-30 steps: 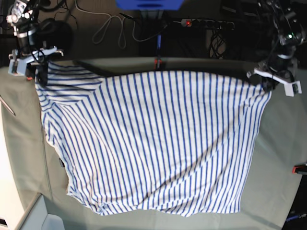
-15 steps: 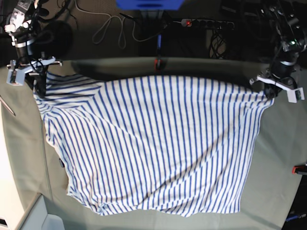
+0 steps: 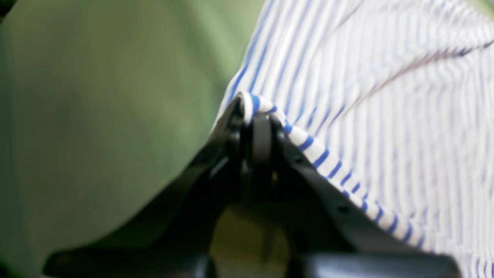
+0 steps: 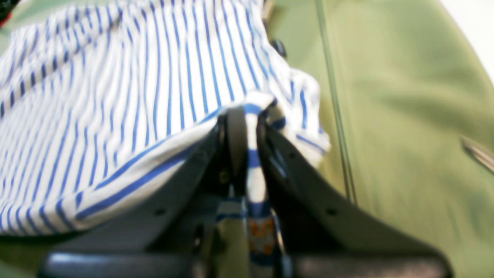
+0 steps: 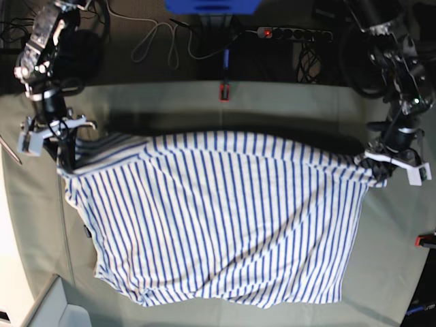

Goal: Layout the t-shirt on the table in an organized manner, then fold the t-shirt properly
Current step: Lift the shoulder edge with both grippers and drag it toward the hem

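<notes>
The white t-shirt (image 5: 218, 218) with thin blue stripes lies spread across the grey-green table (image 5: 402, 231), its far edge lifted and stretched between both arms. My left gripper (image 5: 380, 172) is shut on the far right corner of the t-shirt (image 3: 347, 116); in the left wrist view the hem is pinched at the fingertips (image 3: 256, 116). My right gripper (image 5: 66, 160) is shut on the far left corner; in the right wrist view the t-shirt (image 4: 127, 88) folds between the fingers (image 4: 247, 116). The near hem rests on the table.
A red clamp (image 5: 223, 90) sits at the table's far edge and another (image 5: 426, 240) at the right edge. Cables and a power strip (image 5: 293, 32) lie behind the table. A thin rod (image 4: 335, 100) lies near the table's left edge, apart from the cloth.
Both grippers have drawn the shirt's far edge toward the near side of the table, away from the far table edge. The grips have not changed.
</notes>
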Action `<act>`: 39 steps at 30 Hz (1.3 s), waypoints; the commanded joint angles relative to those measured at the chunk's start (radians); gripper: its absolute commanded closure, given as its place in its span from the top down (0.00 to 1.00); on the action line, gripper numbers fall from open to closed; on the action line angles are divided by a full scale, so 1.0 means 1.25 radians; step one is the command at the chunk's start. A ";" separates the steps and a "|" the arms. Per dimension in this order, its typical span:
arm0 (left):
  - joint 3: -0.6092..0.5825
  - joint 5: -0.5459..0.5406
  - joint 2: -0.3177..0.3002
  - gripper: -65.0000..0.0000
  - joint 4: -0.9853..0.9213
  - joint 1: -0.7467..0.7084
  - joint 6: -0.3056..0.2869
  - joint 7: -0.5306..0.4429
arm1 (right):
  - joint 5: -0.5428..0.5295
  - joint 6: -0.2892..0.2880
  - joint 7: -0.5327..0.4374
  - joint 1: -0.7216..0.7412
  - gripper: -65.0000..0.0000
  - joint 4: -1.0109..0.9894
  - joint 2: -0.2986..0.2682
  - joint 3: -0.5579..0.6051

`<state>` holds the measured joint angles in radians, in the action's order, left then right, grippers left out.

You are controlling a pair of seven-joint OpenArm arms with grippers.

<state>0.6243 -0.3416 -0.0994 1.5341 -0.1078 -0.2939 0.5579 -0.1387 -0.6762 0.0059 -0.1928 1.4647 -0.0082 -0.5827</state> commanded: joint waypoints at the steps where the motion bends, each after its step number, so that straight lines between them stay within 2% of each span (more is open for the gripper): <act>1: 0.003 -0.002 -0.008 0.00 0.003 0.007 -0.001 -0.014 | -0.017 -0.018 -0.025 0.010 0.00 0.007 -0.016 -0.003; 10: 0.003 -0.002 -0.033 0.00 -0.065 0.094 -0.001 -0.014 | -0.017 -0.018 -0.025 0.111 0.00 -0.095 -0.070 0.030; 15: 0.006 -0.006 -0.034 0.00 -0.013 0.088 -0.001 -0.014 | -0.017 -0.018 -0.025 0.117 0.00 -0.069 -0.074 0.026; 24: 0.011 -0.011 -0.025 0.00 0.162 -0.069 0.001 -0.014 | -0.022 -0.018 -0.031 -0.055 0.00 0.069 -0.068 0.024; 30: 0.017 -0.011 -0.029 0.00 0.174 -0.161 -0.001 -0.014 | -0.026 -0.018 -0.034 -0.152 0.00 0.077 -0.068 0.002; 35: 0.057 -0.011 -0.024 0.00 0.174 -0.215 -0.002 -0.014 | -0.095 -0.018 -0.034 -0.202 0.00 0.077 -0.074 -0.043; 39: 0.060 -0.011 -0.024 0.00 0.174 -0.254 -0.004 -0.015 | -0.098 -0.018 -0.034 -0.238 0.00 0.077 -0.073 -0.056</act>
<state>0.6918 -0.3511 -0.1165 1.7336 -0.4168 -0.3035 0.5671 -0.2443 -0.6838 -0.0055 -0.4767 1.5444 -0.0860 -0.6415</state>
